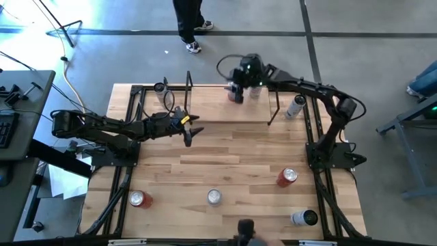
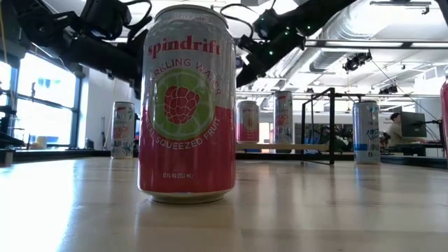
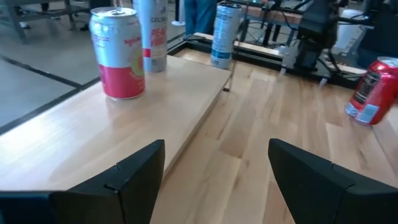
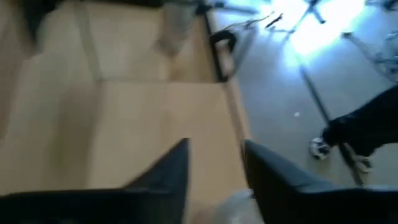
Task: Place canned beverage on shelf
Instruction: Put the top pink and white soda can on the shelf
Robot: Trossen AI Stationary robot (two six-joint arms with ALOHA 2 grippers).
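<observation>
From above, the right gripper (image 1: 237, 92) hangs over the shelf (image 1: 212, 109) in the upper middle of the frame. Its dark body covers most of the red-and-silver can (image 1: 235, 96) under it, so only a red edge shows. A slim pale can (image 1: 254, 92) stands just beside that one. The left gripper (image 1: 193, 133) sits left of centre over the worktop (image 1: 239, 157), just in front of the shelf and well apart from the can. A person's legs (image 1: 188, 24) are cut off at the top edge.

From table height, a Spindrift can (image 2: 185, 105) fills the left-centre foreground and hides much behind it. To its right, farther back, the shelf (image 2: 308, 147) carries the red-and-silver can (image 2: 247, 122) and the slim pale can (image 2: 283, 120). The arms overhead are only dark shapes.

In the left wrist view the left gripper (image 3: 216, 143) has its jaws wide apart with nothing between them. The red-and-silver can (image 3: 118, 53) stands upright on the shelf (image 3: 93, 137) at upper left, its sides clear. The slim pale can (image 3: 150, 34) behind it is cut off at the top. A red can (image 3: 373, 90) stands tilted at the right edge.

The right wrist view is smeared. The right gripper (image 4: 216, 144) has its jaws a little apart, with the shelf board (image 4: 124, 112) showing through the narrow gap and nothing gripped. A pale blur low between them I cannot identify. A shoe (image 4: 320, 148) shows on the floor at right.
</observation>
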